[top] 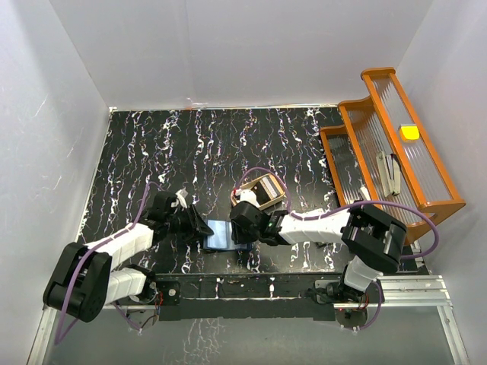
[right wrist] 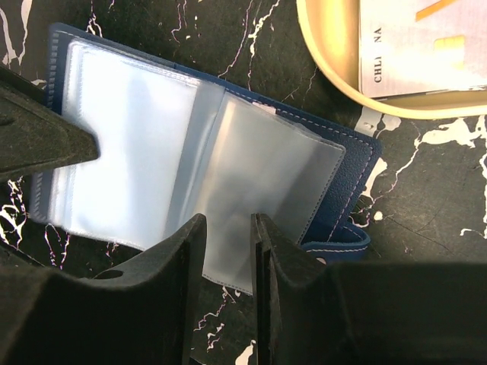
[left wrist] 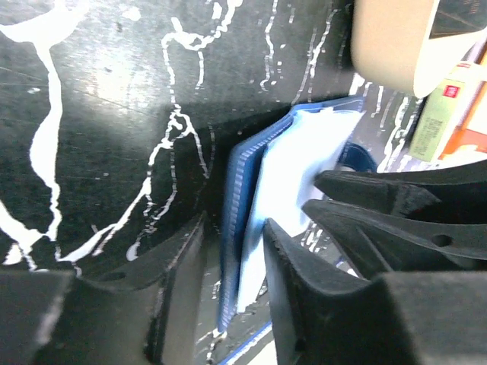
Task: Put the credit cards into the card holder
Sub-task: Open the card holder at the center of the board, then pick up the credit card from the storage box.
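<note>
Item: card holder [right wrist: 338, 179], one, navy, lying open close to the middle of the near edge of the tabletop [top: 152, 152], with both arms converging on it. Its clear sleeves [right wrist: 137, 144] are showing two leaves, fanned apart, presumably so that a pocket is standing open to take a card. The left hand [left wrist: 232, 285], one, is sitting with its fingers pressed in on the holder's left edge, cover and leaves between them. It is apparently acting as the anchor that is stopping the holder from sliding or folding shut. The right hand [right wrist: 227, 258], one, is showing its fingers drawn nearly together on the near edge of a clear leaf, seemingly pinching it to lift or part it. Neither hand is carrying a card. The credit cards [right wrist: 411, 46] are lying in a tan tray [right wrist: 323, 53], one, just beyond the holder towards the tabletop's middle. Several cards are showing, a black one and a pale one with orange marking among them, and any beneath them are going uncounted. No card is sitting in the sleeves, so loading is not yet beginning. An orange rack [top: 379, 74], one, is standing along the right edge, holding one yellow object [top: 409, 131] and two slim white pieces [top: 388, 173].
</note>
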### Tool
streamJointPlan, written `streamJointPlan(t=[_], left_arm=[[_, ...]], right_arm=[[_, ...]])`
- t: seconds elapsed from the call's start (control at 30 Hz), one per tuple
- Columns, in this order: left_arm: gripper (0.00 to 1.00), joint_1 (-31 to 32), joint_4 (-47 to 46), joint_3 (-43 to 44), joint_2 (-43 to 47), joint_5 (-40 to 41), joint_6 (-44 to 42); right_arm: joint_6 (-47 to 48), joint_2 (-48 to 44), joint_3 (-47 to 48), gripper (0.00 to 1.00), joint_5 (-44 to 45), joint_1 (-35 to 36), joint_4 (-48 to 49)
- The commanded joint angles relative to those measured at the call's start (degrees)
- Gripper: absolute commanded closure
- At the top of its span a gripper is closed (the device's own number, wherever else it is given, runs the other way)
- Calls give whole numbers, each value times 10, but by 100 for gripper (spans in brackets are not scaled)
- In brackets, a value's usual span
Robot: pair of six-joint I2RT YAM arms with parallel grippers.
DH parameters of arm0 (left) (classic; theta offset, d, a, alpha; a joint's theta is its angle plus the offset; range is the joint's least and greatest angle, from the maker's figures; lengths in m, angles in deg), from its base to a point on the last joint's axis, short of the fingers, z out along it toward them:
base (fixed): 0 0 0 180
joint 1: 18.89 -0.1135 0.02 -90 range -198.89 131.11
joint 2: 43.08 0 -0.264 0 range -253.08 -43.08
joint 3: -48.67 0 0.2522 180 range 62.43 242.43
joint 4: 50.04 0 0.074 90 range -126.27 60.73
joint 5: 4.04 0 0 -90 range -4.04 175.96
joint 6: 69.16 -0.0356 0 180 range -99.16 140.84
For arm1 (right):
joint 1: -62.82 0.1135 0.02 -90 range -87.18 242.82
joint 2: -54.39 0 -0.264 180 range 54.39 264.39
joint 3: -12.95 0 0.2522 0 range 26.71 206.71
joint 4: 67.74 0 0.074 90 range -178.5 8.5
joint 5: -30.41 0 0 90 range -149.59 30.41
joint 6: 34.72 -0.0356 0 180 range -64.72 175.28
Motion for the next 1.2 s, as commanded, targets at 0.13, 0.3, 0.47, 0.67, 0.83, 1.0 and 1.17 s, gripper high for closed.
streamJointPlan(t=[0.13,0.3,0.47,0.67,0.83,1.0,1.17], left_arm=[[95,2,32,15,13,36,-40],[100,2,-3,4,33,4,-26],[100,2,-24,-1,36,-24,-10],[100,2,-67,-19,36,-57,15],[100,2,-50,-11,37,-67,1],[100,2,-59,-17,45,-79,14],[100,2,-74,-29,51,-90,28]], right_arm=[[12,-21,-10,72,10,2,-10],[41,-40,22,70,-4,2,-30],[74,-50,98,69,-1,2,-103],[134,-55,152,65,28,-23,-145],[191,-54,186,59,41,-78,-164],[241,-27,224,54,88,-143,-198],[271,24,263,51,130,-183,-226]])
